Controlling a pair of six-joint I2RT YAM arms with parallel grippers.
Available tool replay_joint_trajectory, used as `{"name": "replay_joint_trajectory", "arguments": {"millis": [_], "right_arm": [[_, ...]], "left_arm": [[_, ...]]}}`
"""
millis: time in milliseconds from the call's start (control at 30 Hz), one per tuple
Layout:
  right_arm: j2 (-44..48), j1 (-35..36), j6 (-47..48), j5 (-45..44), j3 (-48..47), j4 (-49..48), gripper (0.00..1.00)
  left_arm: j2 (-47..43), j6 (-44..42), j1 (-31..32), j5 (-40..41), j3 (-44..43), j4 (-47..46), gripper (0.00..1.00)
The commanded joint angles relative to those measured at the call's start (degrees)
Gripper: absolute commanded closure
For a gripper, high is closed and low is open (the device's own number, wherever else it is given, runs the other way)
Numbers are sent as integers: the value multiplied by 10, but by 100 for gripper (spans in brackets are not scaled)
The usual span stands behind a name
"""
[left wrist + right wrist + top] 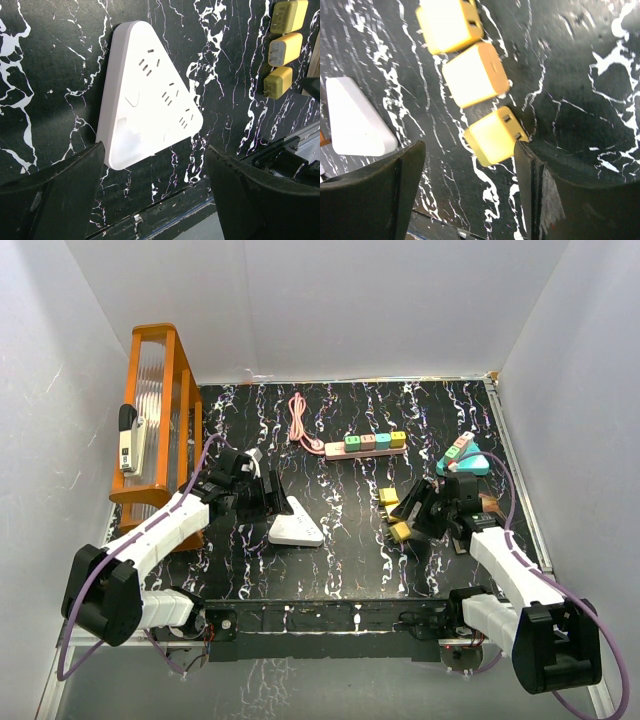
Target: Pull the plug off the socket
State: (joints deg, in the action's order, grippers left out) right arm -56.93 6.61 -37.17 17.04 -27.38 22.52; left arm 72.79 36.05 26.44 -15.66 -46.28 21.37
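Nearest to us, both grippers hang with jaws spread wide and holding nothing: the left gripper [156, 152] frames a rounded corner of the white triangular socket block [150, 95], the right gripper [469, 150] straddles the closest yellow plug [495, 135] of three lying loose on the black marbled table [350, 560]. We judge the pulling done for this block, whose smooth plastic face shows only bare slots; the next move calls for lifting clear without nudging the boxy, short-pronged plugs. Farther back lie a pastel power strip [366, 443] carrying coloured cubes, a coiled pink cable [299, 420] and a teal socket block [463, 462].
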Motion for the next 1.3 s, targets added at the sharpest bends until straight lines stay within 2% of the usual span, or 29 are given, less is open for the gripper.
{"name": "replay_joint_trajectory", "arguments": {"millis": [0,100,200,433,700,767,1000,1100,1267], "right_arm": [[15,-3,36,9,-50,-24,25],[-3,2,68,57,-56,-44,16],[-40,38,83,94,-67,-70,7],[-137,278,75,-21,-125,-113,7],[-278,390,64,-28,-167,-172,16],[-305,408,60,-25,-179,-188,20],[-370,415,32,-26,-203,-267,36],[-409,415,16,-29,-236,-294,49],[-501,416,-28,-26,-305,-369,51]], "left_arm": [[-11,-12,3,-4,-35,15,18],[-8,-12,3,-7,-40,9,17],[-7,-11,3,-10,-45,3,15],[-24,-10,3,-1,-50,6,12],[-75,-16,3,-2,-46,-1,10],[-85,-18,3,-8,-49,-6,7],[-121,-32,3,-65,-67,-44,4],[-136,-44,3,-84,-86,-51,4],[-180,-71,3,-90,-139,-49,4]]}}
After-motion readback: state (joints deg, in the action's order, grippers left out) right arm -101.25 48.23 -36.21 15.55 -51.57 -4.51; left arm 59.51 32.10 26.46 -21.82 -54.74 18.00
